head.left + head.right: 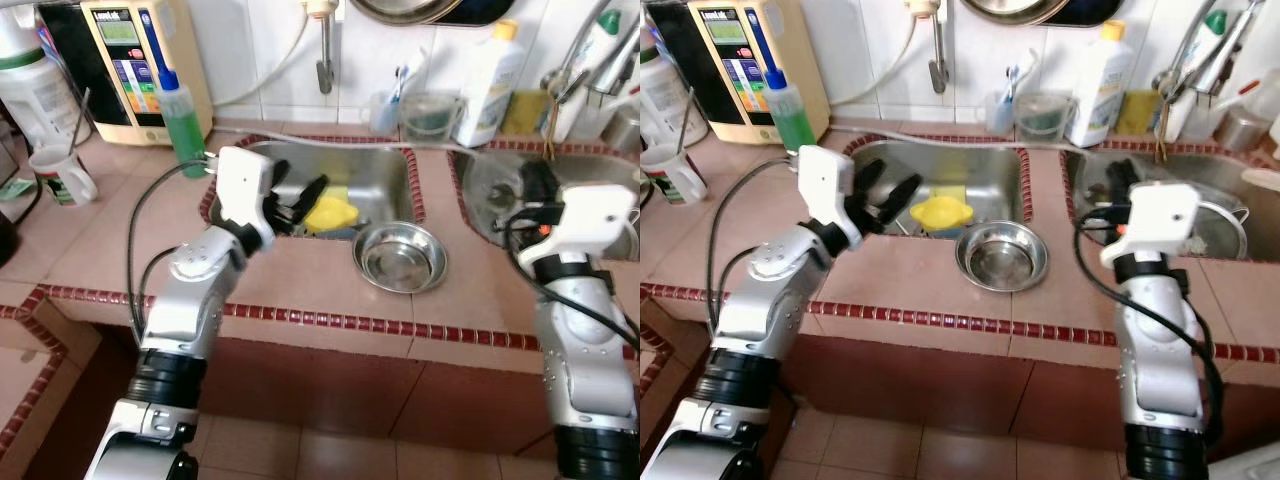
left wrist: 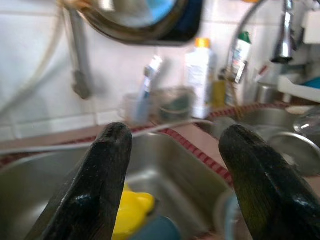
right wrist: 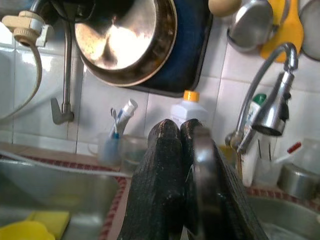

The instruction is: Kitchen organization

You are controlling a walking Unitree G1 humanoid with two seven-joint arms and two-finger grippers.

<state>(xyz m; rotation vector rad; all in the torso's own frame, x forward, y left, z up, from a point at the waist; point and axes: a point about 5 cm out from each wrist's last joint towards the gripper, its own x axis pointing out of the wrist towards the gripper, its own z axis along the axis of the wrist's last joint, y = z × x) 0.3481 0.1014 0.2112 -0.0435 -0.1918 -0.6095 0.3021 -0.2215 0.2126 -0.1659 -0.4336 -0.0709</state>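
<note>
My left gripper [image 1: 300, 190] hangs open over the left sink [image 1: 375, 165], its fingers [image 2: 107, 165] spread wide just left of a yellow sponge-like object [image 1: 332, 212] lying in the basin. A round steel bowl [image 1: 400, 258] rests on the tiled counter at the sink's front right corner, apart from both grippers. My right gripper [image 1: 535, 180] is held above the right sink [image 1: 480, 195] with its fingers [image 3: 162, 165] pressed together and a metal utensil between them. A glass lid [image 1: 1218, 228] lies in that sink beside it.
A green soap bottle [image 1: 180, 120], a water purifier [image 1: 130, 60] and a white mug [image 1: 60, 175] stand at the back left. A white bottle [image 1: 490, 85], a cup with a toothbrush [image 1: 385, 105] and a faucet [image 1: 590, 50] line the back wall. A pan [image 3: 130, 40] hangs overhead.
</note>
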